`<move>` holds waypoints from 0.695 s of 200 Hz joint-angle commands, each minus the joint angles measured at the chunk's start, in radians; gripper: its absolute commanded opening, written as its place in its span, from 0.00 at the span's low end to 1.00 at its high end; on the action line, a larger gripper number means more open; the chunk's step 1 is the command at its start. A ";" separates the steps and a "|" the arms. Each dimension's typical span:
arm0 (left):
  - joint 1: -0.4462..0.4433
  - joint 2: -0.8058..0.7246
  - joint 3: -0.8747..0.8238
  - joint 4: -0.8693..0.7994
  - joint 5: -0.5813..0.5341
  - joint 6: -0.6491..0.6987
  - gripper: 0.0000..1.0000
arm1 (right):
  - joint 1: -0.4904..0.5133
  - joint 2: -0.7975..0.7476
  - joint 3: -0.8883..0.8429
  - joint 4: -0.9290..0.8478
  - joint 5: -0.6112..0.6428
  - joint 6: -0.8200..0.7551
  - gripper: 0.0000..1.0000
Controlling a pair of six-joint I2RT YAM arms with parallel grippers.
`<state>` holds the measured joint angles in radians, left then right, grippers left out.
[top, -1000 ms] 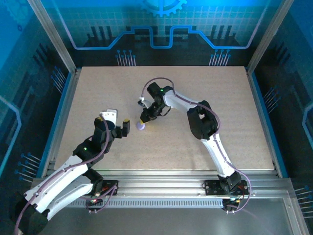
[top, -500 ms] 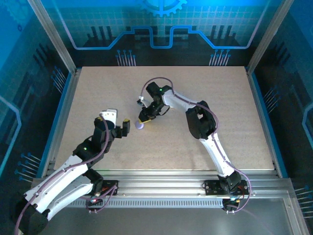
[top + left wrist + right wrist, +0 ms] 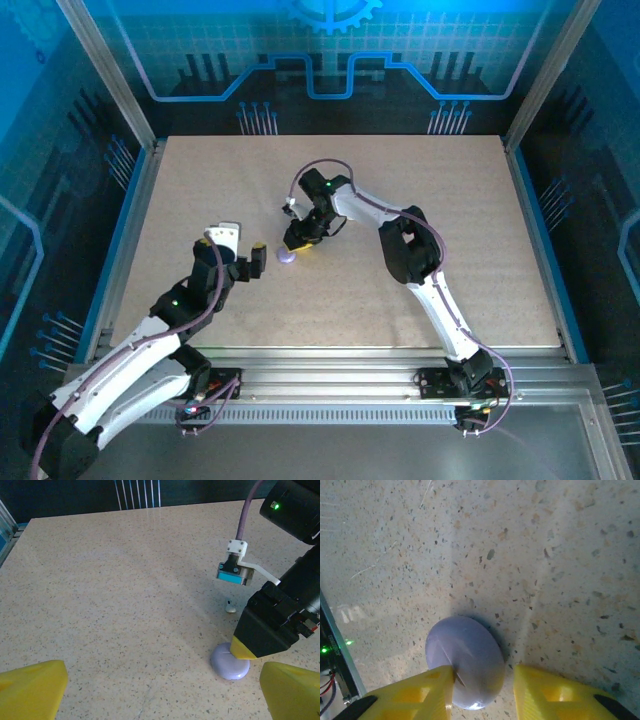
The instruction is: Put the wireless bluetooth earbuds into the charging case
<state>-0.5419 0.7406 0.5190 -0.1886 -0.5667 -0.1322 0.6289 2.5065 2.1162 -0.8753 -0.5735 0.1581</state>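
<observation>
Speckled beige stone-look material forms the table (image 3: 429, 199), flat and matte, with fine dark and tan flecks visible in both wrist views. Aluminium rails frame it, and blue-lit walls printed with circuit patterns stand behind.

Near the centre of the top view lies the lavender round piece (image 3: 287, 258). It is a smooth, glossy, pebble-like dome resting flat on the table. The left wrist view shows it at lower right (image 3: 230, 664). The right wrist view shows it at lower centre (image 3: 465, 660), with a faint crease across its top.

One whitish earbud (image 3: 230, 608) stands on the table in the right half of the left wrist view. It is tiny, glossy and rounded, just above the lavender round piece in that frame and apart from it.

Right hand (image 3: 293, 246): black body with yellow wedge-shaped fingertips. In its own wrist view the right hand (image 3: 482, 680) straddles the lavender round piece. One fingertip (image 3: 437, 682) touches the piece's lower left edge; the other sits just off its right edge with a narrow gap. The jaws are parted and not clamped. From the left wrist view, this hand (image 3: 245, 647) rests a yellow tip on the dome's top.

Left hand (image 3: 258, 257): just left of the piece in the top view. Its yellow fingertips sit in the bottom corners of its wrist view (image 3: 160, 690), spread wide, released and holding nothing.
</observation>
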 commanded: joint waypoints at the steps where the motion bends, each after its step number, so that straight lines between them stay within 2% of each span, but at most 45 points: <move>1: 0.014 0.002 0.000 0.037 0.013 0.001 0.99 | -0.003 0.010 0.024 -0.030 0.036 0.013 0.38; 51: 0.023 0.035 0.018 0.042 0.062 0.007 0.99 | -0.016 -0.044 0.012 -0.012 0.065 0.027 0.41; 80: 0.032 0.068 0.052 0.043 0.107 0.018 0.99 | -0.017 -0.102 -0.044 0.033 0.079 0.047 0.46; 139: 0.038 0.226 0.173 0.028 0.187 0.014 0.99 | -0.036 -0.246 -0.144 0.070 0.196 0.095 0.49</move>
<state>-0.5125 0.9031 0.6071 -0.1665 -0.4458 -0.1291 0.6121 2.3631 2.0083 -0.8207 -0.4583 0.2180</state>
